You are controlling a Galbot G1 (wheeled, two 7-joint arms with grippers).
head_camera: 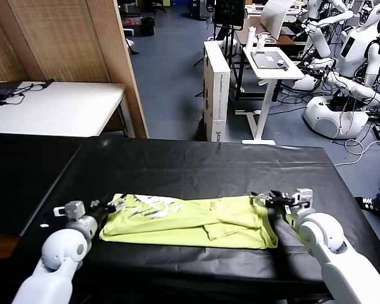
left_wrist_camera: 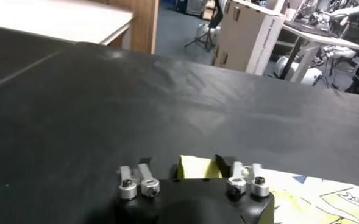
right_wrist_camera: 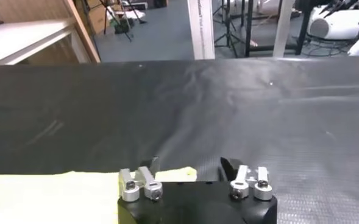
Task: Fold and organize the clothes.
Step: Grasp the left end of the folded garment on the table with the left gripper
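The clothes are one lime yellow-green T-shirt (head_camera: 190, 221), lying in a long folded band across the black table cover (head_camera: 196, 164). My left gripper (head_camera: 114, 204) is low at the shirt's left end, by the neck. In the left wrist view a raised corner of the shirt (left_wrist_camera: 197, 168) stands between the fingers of the left gripper (left_wrist_camera: 199, 165), whose jaws are wide apart. My right gripper (head_camera: 261, 199) is at the shirt's right end. In the right wrist view the right gripper (right_wrist_camera: 190, 167) straddles the shirt's edge (right_wrist_camera: 173, 173), with a bare gap beside one finger.
A white table (head_camera: 57, 107) stands at the back left beside a wooden partition (head_camera: 123, 63). Beyond the far edge are a tall white box (head_camera: 216, 88), a white stand table (head_camera: 272, 63) and other robots (head_camera: 342, 95). The shirt lies near the table's front edge.
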